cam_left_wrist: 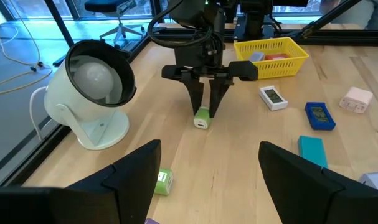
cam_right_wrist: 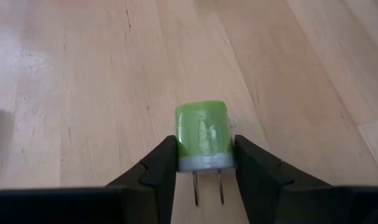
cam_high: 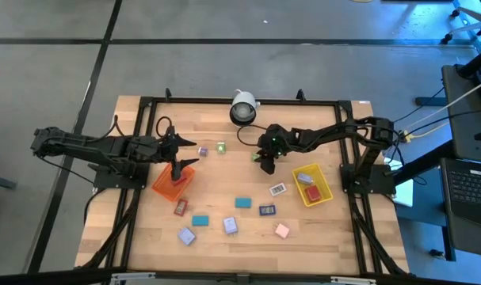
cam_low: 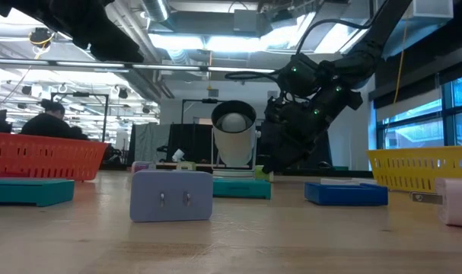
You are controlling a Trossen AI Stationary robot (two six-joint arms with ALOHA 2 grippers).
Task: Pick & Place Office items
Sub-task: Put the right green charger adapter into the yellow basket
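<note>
The right gripper (cam_right_wrist: 204, 163) is down at the tabletop with its two fingers (cam_right_wrist: 157, 165) pressed against both sides of a small green plug adapter (cam_right_wrist: 203, 135), which lies flat on the wood with its two metal prongs pointing back between the jaws; the grip looks closed on it. Seen from the left wrist, the same gripper (cam_left_wrist: 205, 106) stands over the green adapter (cam_left_wrist: 202, 117) near the white lamp at the table's far edge. From above, this spot is at the far middle of the table (cam_high: 145, 237), between the orange tray (cam_high: 167, 187) and the yellow tray (cam_high: 317, 190). The left gripper (cam_high: 177, 172) hangs above the orange tray with its fingers (cam_left_wrist: 136, 174) spread wide and nothing between them. A second green item (cam_left_wrist: 163, 182) lies just beyond the left fingers. The other office items are scattered over the near half of the table: a white-labelled block (cam_high: 277, 189), a dark blue one (cam_high: 266, 210), two teal ones (cam_high: 242, 203), lavender ones (cam_high: 230, 226), a pink one (cam_high: 281, 230) and a red one (cam_high: 180, 207), while the yellow tray already holds a red and a grey piece
</note>
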